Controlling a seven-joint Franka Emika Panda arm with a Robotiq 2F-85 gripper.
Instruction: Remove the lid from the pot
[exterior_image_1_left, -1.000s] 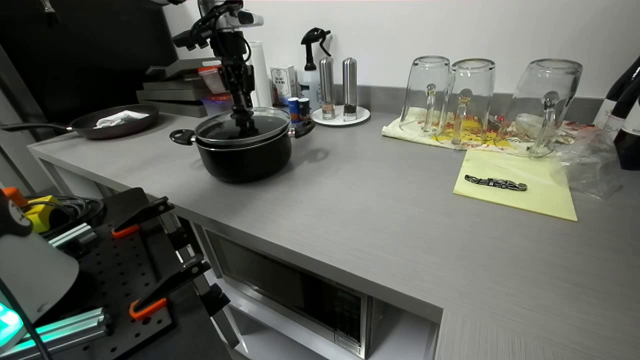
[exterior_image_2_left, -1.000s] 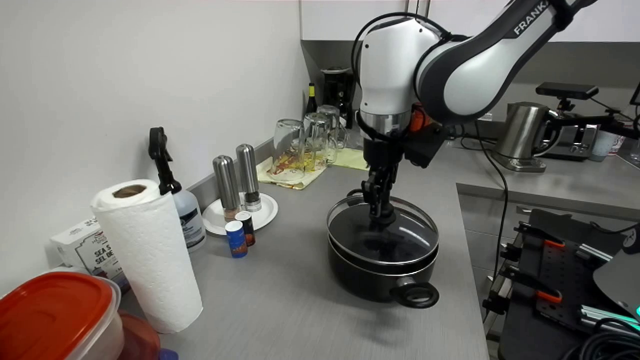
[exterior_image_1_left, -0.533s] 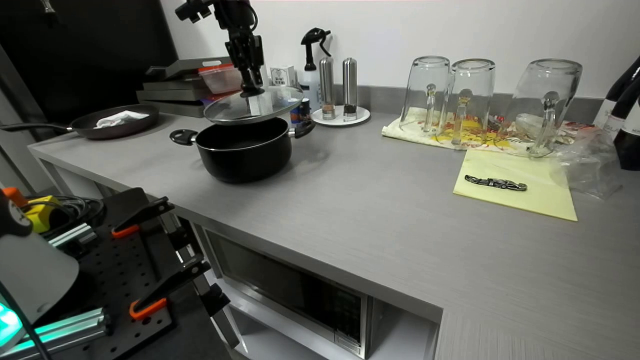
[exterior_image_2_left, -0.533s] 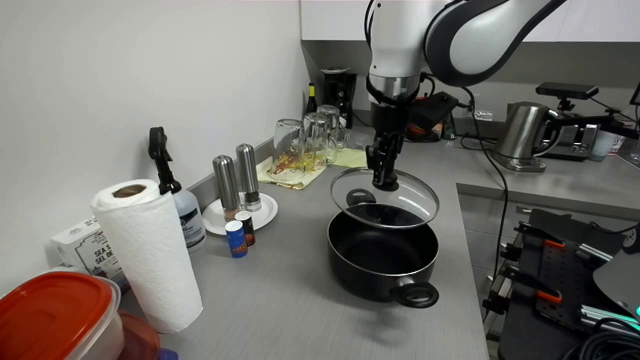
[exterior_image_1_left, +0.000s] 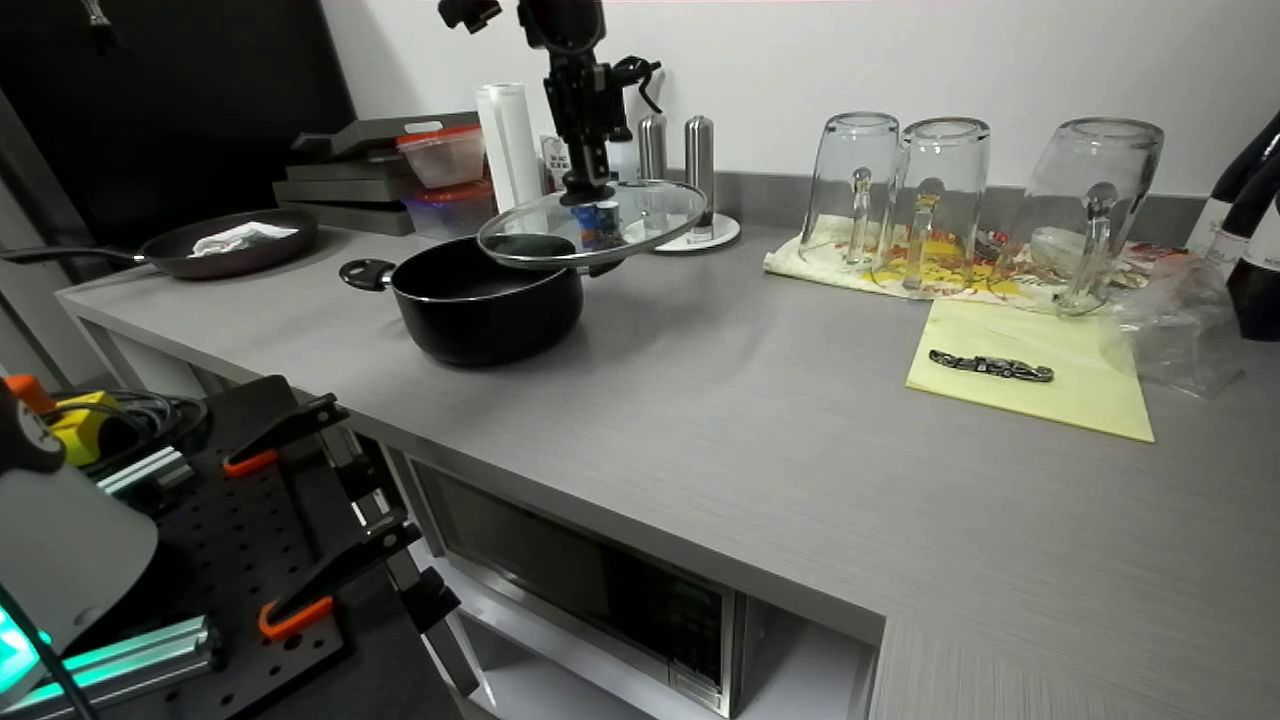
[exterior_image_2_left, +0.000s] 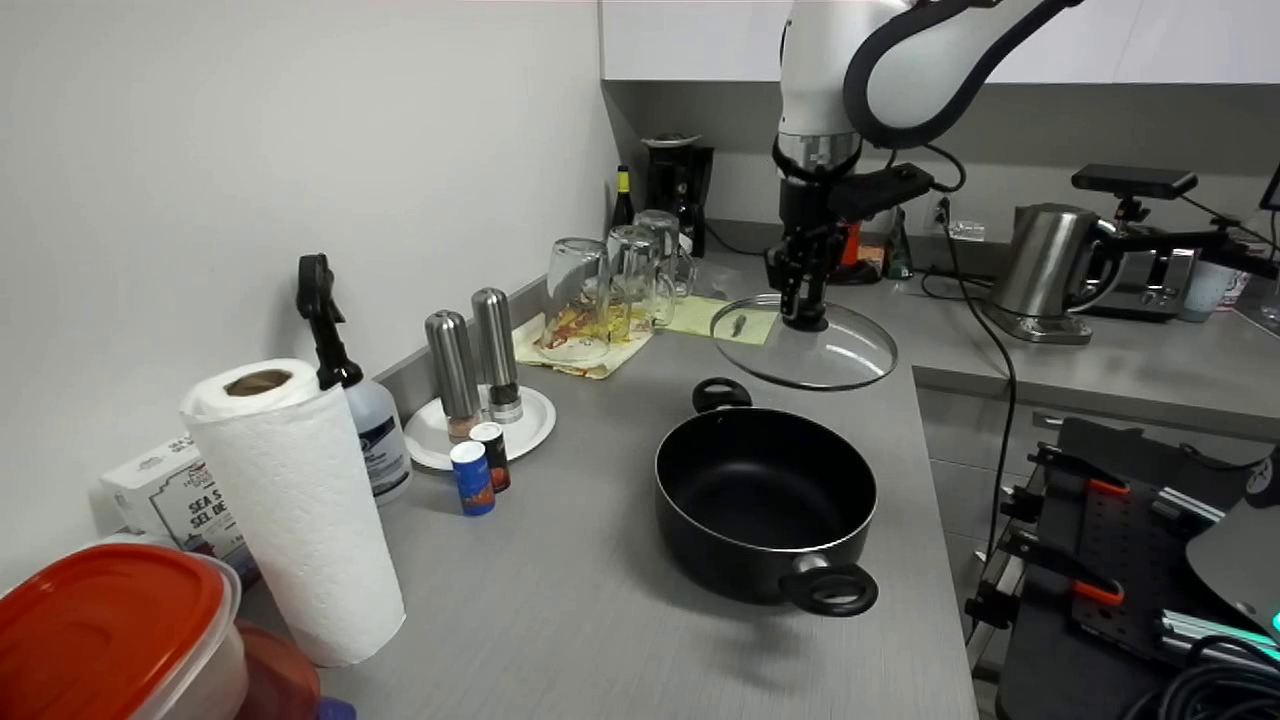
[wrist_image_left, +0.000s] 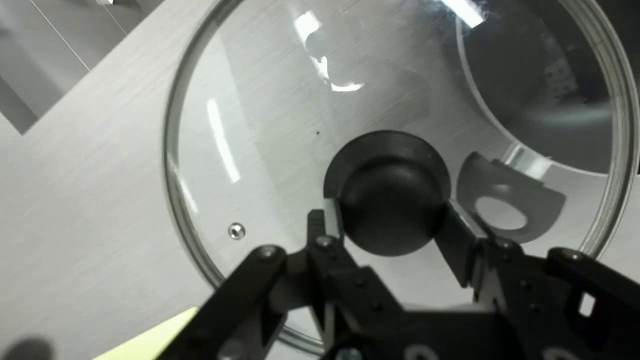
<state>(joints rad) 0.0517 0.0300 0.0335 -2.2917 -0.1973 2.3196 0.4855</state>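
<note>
In an exterior view, the end effector (exterior_image_1_left: 588, 182) partly hides the sprayer (exterior_image_1_left: 635, 70); the right edge crops bottles (exterior_image_1_left: 1262, 262). The wrist view's top edge crops the lid (wrist_image_left: 390, 195).

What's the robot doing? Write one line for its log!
gripper: closed on black knob | lid: off pot, held in air | pot: uncovered, looks empty, on counter

the rounded arm (exterior_image_2_left: 828, 75) is white, edged in black, with a silver ring (exterior_image_2_left: 820, 150); the black tool (wrist_image_left: 397, 218) has round screws (wrist_image_left: 267, 251) and grey pads (wrist_image_left: 333, 219).
</note>
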